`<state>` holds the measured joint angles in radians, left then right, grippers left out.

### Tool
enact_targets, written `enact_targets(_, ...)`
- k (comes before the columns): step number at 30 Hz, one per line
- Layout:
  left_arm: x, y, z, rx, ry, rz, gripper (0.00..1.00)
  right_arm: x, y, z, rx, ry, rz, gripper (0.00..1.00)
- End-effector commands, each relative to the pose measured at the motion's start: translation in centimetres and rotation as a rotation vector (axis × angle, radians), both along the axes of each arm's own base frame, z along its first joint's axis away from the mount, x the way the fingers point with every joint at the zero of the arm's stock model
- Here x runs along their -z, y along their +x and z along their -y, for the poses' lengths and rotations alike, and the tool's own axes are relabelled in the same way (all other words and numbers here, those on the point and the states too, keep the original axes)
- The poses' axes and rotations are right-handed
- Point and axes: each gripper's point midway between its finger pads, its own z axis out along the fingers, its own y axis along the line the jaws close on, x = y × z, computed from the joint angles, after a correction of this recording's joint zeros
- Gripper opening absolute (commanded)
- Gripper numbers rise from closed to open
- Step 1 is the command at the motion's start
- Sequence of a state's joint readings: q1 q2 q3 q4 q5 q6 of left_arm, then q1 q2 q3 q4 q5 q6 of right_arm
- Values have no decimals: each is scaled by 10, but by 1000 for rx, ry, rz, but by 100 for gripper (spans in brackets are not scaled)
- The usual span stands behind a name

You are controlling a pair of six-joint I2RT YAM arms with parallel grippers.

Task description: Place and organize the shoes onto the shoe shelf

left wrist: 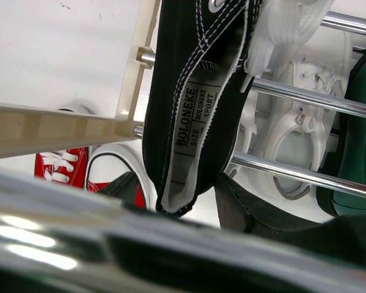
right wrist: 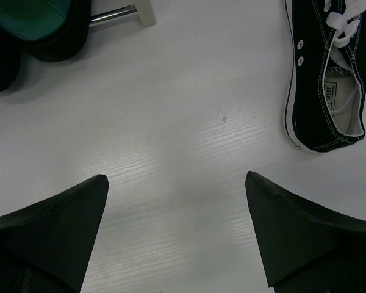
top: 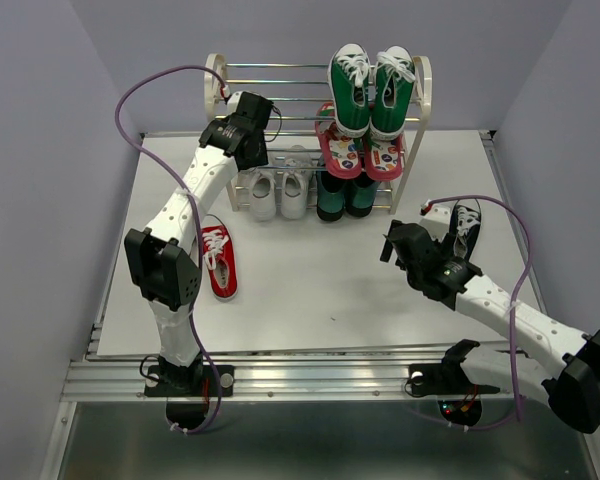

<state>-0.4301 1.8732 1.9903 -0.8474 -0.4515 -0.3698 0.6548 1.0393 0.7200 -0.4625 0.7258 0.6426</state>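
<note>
The shoe shelf (top: pixel 421 92) stands at the back; its cream frame (left wrist: pixel 132 79) and silver rods show in the left wrist view. My left gripper (top: pixel 248 118) is at the shelf's left end, opening around the heel of a black sneaker (left wrist: pixel 186 104) that lies over the rods. The other black sneaker (top: pixel 466 226) lies on the table at the right and shows in the right wrist view (right wrist: pixel 325 79). My right gripper (top: pixel 391 246) is open and empty over bare table (right wrist: pixel 177 201), left of that sneaker. White sneakers (top: pixel 278 192) sit at the shelf's bottom left (left wrist: pixel 299 140). A red sneaker (top: pixel 218 262) lies on the table at the left (left wrist: pixel 60 168).
Green high-tops (top: pixel 370 88) stand on the top tier at the right. Pink flip-flops (top: pixel 362 152) lie on the tier below them. A dark pair (top: pixel 344 196) sits at the bottom right. A blurred silver bar (left wrist: pixel 171 256) crosses the left wrist view close to the camera.
</note>
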Motion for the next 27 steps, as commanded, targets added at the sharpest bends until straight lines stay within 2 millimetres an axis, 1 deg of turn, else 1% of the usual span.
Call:
enact_targets(1, -55, 15, 4, -15, -94, 177, 67, -14, 5, 4, 24, 18, 63, 100)
enact_targets(2, -56, 14, 5, -13, -99, 180, 69, -15, 5, 3, 21, 20, 63, 100)
enact_targets(3, -62, 11, 4, -11, -106, 194, 72, -15, 4, 3, 20, 23, 64, 100)
enact_targets(4, -64, 10, 4, -10, -110, 199, 74, -16, 4, 3, 19, 26, 67, 100)
enact_targets(5, -64, 9, 4, -11, -116, 200, 75, -17, 4, 2, 17, 30, 68, 100)
enact_targets(6, -70, 5, 4, -6, -126, 212, 75, -17, 4, 2, 17, 31, 69, 100)
enact_targets(7, -71, 4, 3, -5, -132, 217, 76, -17, 4, 2, 16, 32, 70, 100)
enact_targets(9, -69, 0, 6, 13, -146, 213, 77, -19, 4, 1, 10, 40, 73, 100)
enact_targets(10, -75, -4, 5, 18, -158, 228, 77, -19, 3, 1, 10, 45, 71, 100)
enact_targets(11, -68, -8, 6, 26, -163, 211, 78, -19, 3, 1, 12, 48, 72, 100)
enact_targets(12, -74, -15, 5, 29, -178, 225, 81, -20, 2, 1, 16, 54, 71, 100)
enact_targets(13, -75, -16, 8, 39, -188, 236, 82, -18, 0, 3, 28, 55, 62, 100)
enact_targets(14, -63, -22, 10, 54, -189, 212, 84, -17, -1, 4, 35, 52, 55, 100)
enact_targets(15, -60, -26, 11, 59, -196, 213, 94, -17, -1, 5, 42, 49, 50, 100)
enact_targets(16, -73, -31, 10, 62, -225, 258, 95, -15, -3, 8, 50, 39, 38, 100)
enact_targets(17, -59, -38, 11, 76, -231, 233, 96, -15, -4, 9, 64, 42, 37, 100)
enact_targets(18, -68, -47, 9, 83, -252, 261, 96, -14, -4, 10, 73, 42, 31, 100)
enact_targets(19, -70, -50, 11, 88, -272, 278, 96, -15, -6, 11, 81, 40, 23, 100)
enact_targets(20, -60, -55, 11, 95, -276, 264, 97, -15, -6, 11, 88, 51, 24, 100)
enact_targets(21, -70, -64, 10, 106, -293, 295, 98, -15, -6, 10, 86, 55, 24, 100)
enact_targets(24, -76, -71, 6, 115, -305, 337, 99, -15, -6, 6, 75, 73, 13, 100)
enact_targets(27, -79, -72, 3, 102, -303, 345, 99, -13, -4, 2, 70, 76, 1, 100)
